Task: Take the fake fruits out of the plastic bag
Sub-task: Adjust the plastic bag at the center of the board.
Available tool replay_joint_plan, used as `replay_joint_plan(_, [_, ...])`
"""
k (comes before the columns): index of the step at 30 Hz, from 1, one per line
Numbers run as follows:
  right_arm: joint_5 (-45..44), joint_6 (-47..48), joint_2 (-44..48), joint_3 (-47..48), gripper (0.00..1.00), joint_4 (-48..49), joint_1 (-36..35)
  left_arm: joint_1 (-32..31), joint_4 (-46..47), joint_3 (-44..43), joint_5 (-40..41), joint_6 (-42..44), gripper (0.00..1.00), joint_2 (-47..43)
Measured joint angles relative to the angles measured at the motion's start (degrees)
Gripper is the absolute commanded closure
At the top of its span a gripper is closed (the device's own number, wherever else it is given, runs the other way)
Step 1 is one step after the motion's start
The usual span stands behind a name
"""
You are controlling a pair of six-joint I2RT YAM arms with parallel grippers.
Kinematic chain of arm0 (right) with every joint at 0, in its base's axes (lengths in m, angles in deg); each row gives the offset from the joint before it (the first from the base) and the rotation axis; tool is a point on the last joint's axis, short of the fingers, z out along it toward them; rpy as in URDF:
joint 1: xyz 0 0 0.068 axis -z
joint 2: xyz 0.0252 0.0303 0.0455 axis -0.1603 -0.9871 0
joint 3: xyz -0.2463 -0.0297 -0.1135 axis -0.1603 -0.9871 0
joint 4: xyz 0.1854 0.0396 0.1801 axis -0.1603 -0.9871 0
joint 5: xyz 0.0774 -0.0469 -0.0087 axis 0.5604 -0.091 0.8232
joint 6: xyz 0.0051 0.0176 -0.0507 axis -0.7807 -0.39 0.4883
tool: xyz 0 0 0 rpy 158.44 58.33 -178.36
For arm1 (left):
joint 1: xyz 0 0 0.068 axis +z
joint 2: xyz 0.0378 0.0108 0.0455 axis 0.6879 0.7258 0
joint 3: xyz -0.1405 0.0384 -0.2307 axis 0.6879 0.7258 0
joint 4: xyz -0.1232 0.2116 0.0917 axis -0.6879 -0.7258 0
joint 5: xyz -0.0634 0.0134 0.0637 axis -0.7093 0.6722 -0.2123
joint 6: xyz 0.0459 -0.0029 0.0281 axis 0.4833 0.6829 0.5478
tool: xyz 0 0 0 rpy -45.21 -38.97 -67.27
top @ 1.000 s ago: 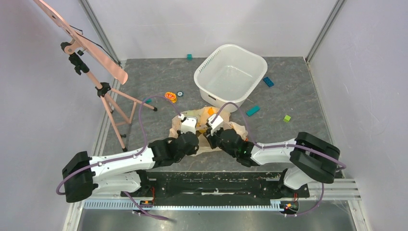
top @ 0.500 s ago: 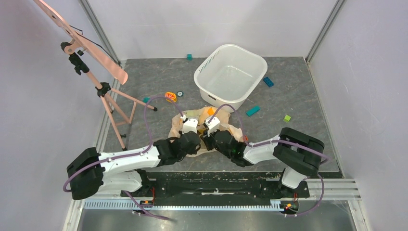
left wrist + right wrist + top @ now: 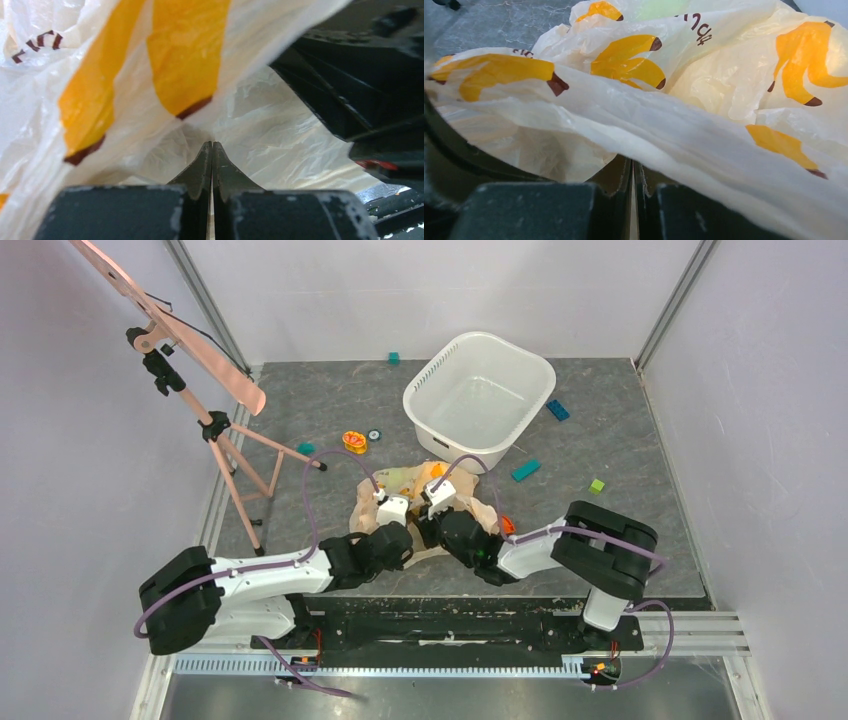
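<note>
The plastic bag (image 3: 455, 512) lies crumpled in front of both arms, peach-beige with yellow banana prints. A green pear shows dimly through the film at its far edge (image 3: 400, 478), next to an orange-yellow banana print (image 3: 437, 471). The other fruits are hidden. My left gripper (image 3: 397, 524) is shut, with the bag's film (image 3: 150, 75) gathered at its fingertips (image 3: 212, 146). My right gripper (image 3: 433, 523) is shut on a fold of the bag (image 3: 704, 115), which drapes over its tips (image 3: 633, 165). A pale green shape (image 3: 664, 7) shows through the film at the far side.
A white tub (image 3: 480, 390) stands behind the bag. A pink easel on a tripod (image 3: 215, 430) stands at the left. An orange flower disc (image 3: 354, 441), teal blocks (image 3: 525, 470) (image 3: 558, 410) and a green block (image 3: 597, 486) lie around.
Both grippers have drawn a little toward the near edge and closer together, still holding the bag. The right arm's elbow has swung left. More of the bag's far part shows.
</note>
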Motion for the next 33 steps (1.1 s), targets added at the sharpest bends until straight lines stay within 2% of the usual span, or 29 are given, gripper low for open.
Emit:
replay_joint_plan(9, [-2.21, -1.79, -3.45, 1.60, 0.97, -2.36, -0.13, 0.00, -0.26, 0.09, 0.00, 0.00, 0.98, -2.43])
replay_joint_plan(16, [-1.99, -5.25, -4.83, 4.52, 0.98, -12.02, -0.98, 0.00, -1.09, 0.09, 1.25, 0.00, 0.98, -8.09])
replay_joint_plan(22, [-2.16, -9.40, -4.37, 4.07, 0.98, -12.74, -3.72, 0.11, -0.76, 0.09, 2.73, 0.00, 0.97, -7.23])
replay_joint_plan(24, [-2.64, -10.95, -3.39, 3.10, 0.98, -13.20, -5.42, 0.11, -0.37, 0.09, 3.08, 0.00, 0.90, -5.99])
replay_joint_plan(25, [-2.82, -11.50, -3.06, 2.84, 0.98, -13.44, -6.21, 0.11, -0.17, 0.09, 3.28, 0.00, 0.82, -5.46])
replay_joint_plan(33, [-4.79, -16.92, -2.19, 2.16, 1.00, -14.73, -13.46, 0.11, 0.48, 0.35, 3.98, -0.28, 0.54, -4.98])
